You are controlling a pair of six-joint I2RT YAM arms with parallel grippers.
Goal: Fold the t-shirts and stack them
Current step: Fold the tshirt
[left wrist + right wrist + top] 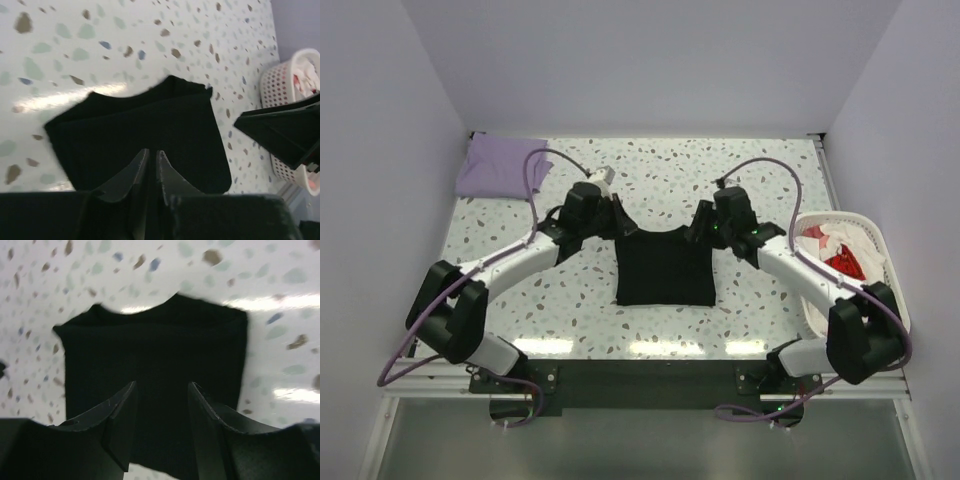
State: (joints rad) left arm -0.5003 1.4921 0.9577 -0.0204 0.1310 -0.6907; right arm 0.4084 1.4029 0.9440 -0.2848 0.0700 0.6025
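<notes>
R end effector [162, 386] released, L end effector [152, 151] barely ajar; basket [277, 85] w/ clothes [825, 242].

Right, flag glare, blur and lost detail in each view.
Top external: sharp, glare strips on the table, black t-shirt a textureless patch. Left wrist: glare streak beyond the t-shirt, table speckles blurred. Right wrist: softly blurred throughout, glare at right.

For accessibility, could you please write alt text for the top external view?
A folded black t-shirt lies centred, the left gripper and right gripper at its far corners. A lavender t-shirt sits far left, a white basket right.
</notes>
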